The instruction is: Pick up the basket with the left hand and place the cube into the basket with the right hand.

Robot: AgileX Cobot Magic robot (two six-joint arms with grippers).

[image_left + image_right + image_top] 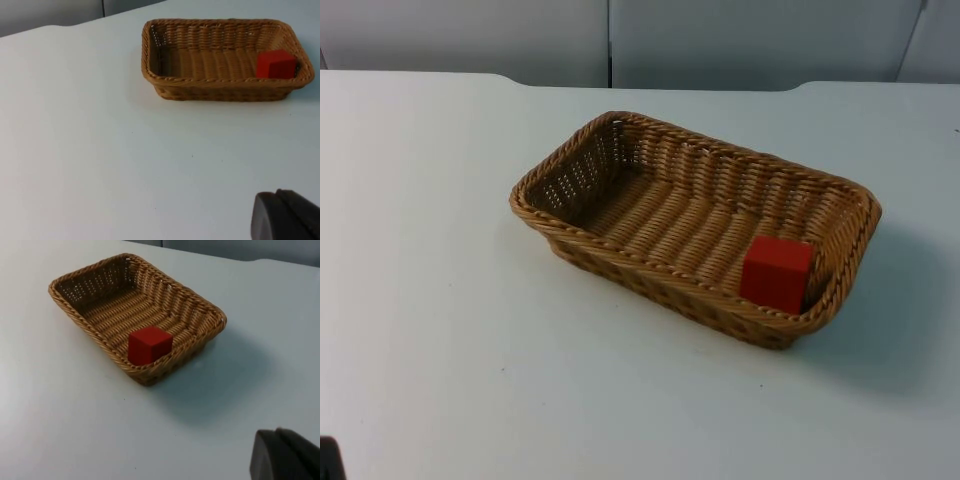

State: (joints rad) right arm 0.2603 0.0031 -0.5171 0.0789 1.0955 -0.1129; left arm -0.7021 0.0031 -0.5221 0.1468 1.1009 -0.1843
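A woven tan basket (620, 255) stands on the white table, a little right of the middle. A red cube (777, 272) lies inside it, in its near right corner against the wall. The left wrist view takes in the whole basket (220, 81) with the cube (276, 64) at one end; my left gripper (287, 215) is well back from it over bare table. My right gripper (285, 455) is likewise at a distance from the basket (220, 320) and the cube (149, 345). Neither gripper touches or holds anything.
The white table (440, 330) stretches widely around the basket on every side but the far one. The grey partition wall (470, 35) closes off the far edge. A small dark shape (328, 460) sits at the near left edge of the top view.
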